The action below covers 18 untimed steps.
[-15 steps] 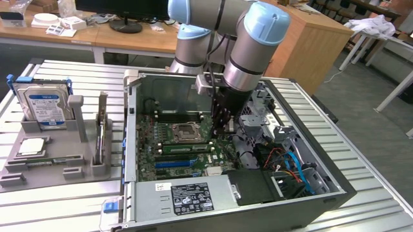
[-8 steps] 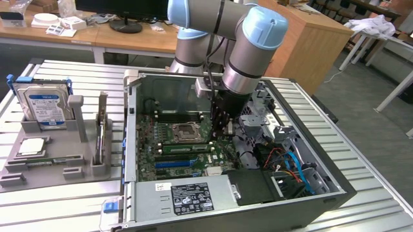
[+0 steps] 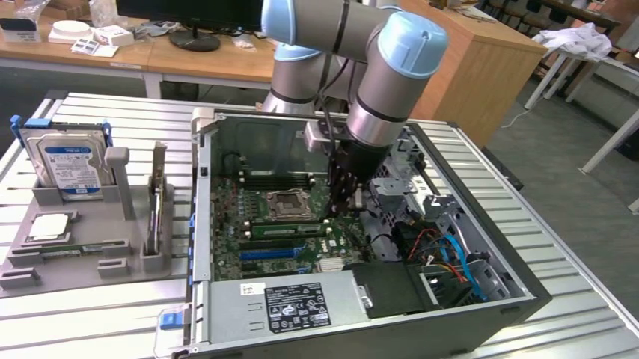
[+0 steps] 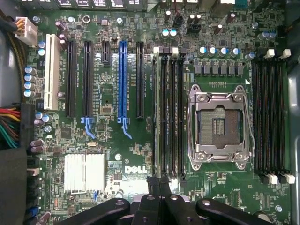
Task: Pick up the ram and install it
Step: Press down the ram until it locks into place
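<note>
1. Under the gripper point(image 3: 340, 209), inside the open computer case point(image 3: 519, 292), lies the motherboard point(image 3: 227, 217). The fingers are pressed together and hold nothing.
2. Just beside the fingertips, the ram point(image 3: 284, 229) stands seated in a memory slot next to the empty CPU socket point(image 3: 287, 203). Whether they touch it, I cannot tell.
3. Well apart from the gripper, outside the case, a grey holder point(image 3: 40, 265) keeps a hard drive point(image 3: 67, 161) and an upright expansion card point(image 3: 158, 196).
</note>
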Available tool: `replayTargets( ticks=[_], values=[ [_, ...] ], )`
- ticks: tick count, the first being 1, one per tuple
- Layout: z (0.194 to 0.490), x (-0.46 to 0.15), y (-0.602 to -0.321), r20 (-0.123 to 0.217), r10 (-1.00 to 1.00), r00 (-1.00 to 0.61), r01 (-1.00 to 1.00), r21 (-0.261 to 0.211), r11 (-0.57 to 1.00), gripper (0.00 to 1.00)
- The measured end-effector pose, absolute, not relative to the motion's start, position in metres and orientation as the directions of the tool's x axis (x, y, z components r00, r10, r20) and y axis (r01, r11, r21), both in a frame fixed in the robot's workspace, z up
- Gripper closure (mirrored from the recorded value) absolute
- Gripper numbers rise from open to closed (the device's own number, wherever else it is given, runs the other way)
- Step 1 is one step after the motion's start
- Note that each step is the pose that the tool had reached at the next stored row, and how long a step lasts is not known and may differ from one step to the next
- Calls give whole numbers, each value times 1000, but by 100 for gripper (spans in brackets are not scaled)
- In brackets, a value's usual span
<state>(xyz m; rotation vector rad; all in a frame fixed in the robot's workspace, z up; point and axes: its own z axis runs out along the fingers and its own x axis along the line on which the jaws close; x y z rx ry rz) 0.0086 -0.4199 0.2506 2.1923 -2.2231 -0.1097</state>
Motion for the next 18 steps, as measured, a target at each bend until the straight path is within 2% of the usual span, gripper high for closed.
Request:
replayTargets(
  ticks=[18],
  values=[
    [235,9,-420,-38,-999,-15,-998,62,13,89]
  ],
)
